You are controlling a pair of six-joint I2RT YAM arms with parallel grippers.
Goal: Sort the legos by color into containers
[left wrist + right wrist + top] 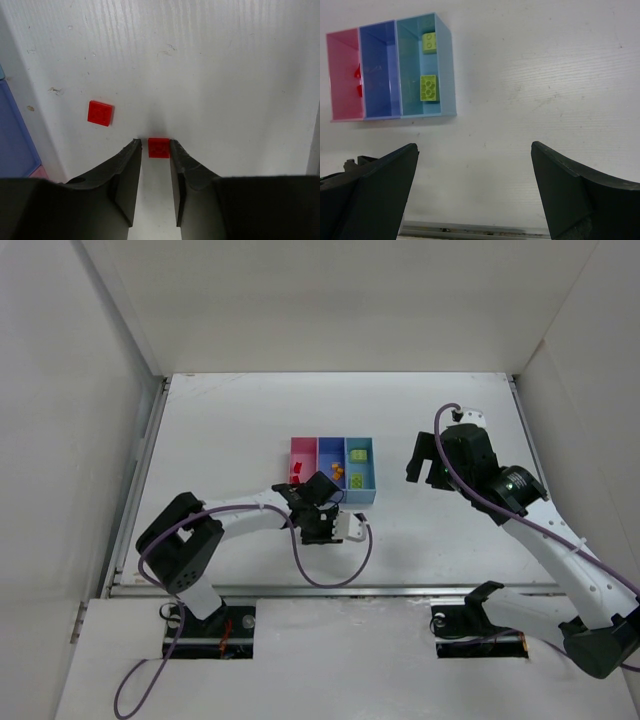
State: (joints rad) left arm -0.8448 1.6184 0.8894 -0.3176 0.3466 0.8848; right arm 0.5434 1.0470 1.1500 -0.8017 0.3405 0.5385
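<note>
Left pincer (156, 149) is down at the counter (225, 75) with a small red lego (159, 148) sitting right between its fingertips. The jaws are nearly closed around it but not clenched: one finger looks like it's touching, and a thin sliver of white shows on the other side. A second red lego (100, 113) lies flat a bit ahead of that pincer and off to its left, clear of the fingers.

Right pincer (474, 147) is spread wide, released, holding nothing, up over bare counter. The three joined bins sit ahead of it, to its left: pink bin (340, 60) with red bits (357, 72) inside, blue-violet bin (380, 65) in the middle with orange legos (336, 472), and the light blue bin (447, 65) closest to the right pincer, holding two yellow-green legos (428, 88).
</note>
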